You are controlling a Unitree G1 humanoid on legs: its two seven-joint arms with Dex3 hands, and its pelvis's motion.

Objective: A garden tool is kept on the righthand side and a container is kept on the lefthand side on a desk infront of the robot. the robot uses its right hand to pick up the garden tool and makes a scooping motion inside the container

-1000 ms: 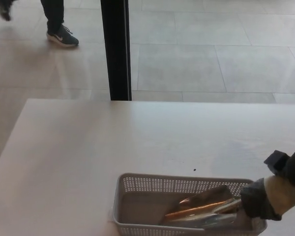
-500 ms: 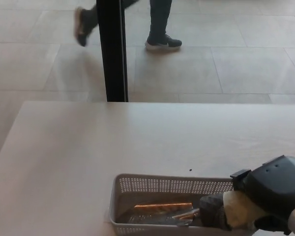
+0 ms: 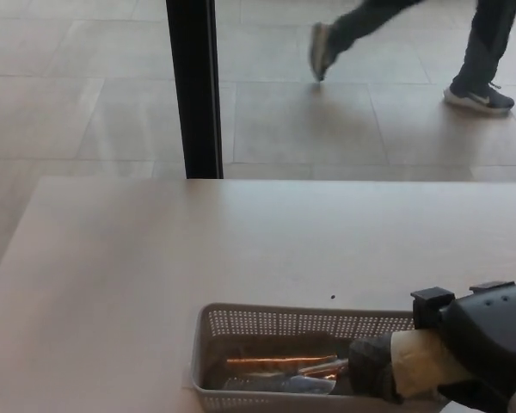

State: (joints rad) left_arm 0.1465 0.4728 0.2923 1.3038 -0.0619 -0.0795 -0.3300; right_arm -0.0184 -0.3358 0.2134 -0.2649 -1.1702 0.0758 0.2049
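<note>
Desk [image 3: 155, 258], pale matte top, fills the lower part of the view, bare but for the light grey perforated plastic basket [image 3: 275, 325] at 6 o'clock. Right hand [image 3: 396, 368], black, pale-wrapped, enters at 5 o'clock, fingers closed round the handle of the shiny metal garden trowel [image 3: 279, 366]. Blade now lies flat along the basket floor, lower than a second ago; scooping stroke likely mid-pass. Person's legs [image 3: 413, 43] crossing at 1 o'clock. Left hand unseen.

Place: you're looking at what reads as a public indoor hall or lobby | Floor: large pale tiles [image 3: 86, 112], glossy | Fixture: black vertical post [image 3: 193, 86] rising behind the desk | Traffic: a person's legs [image 3: 413, 34] in sneakers striding across | Work surface: plain light desk [image 3: 198, 249]
</note>
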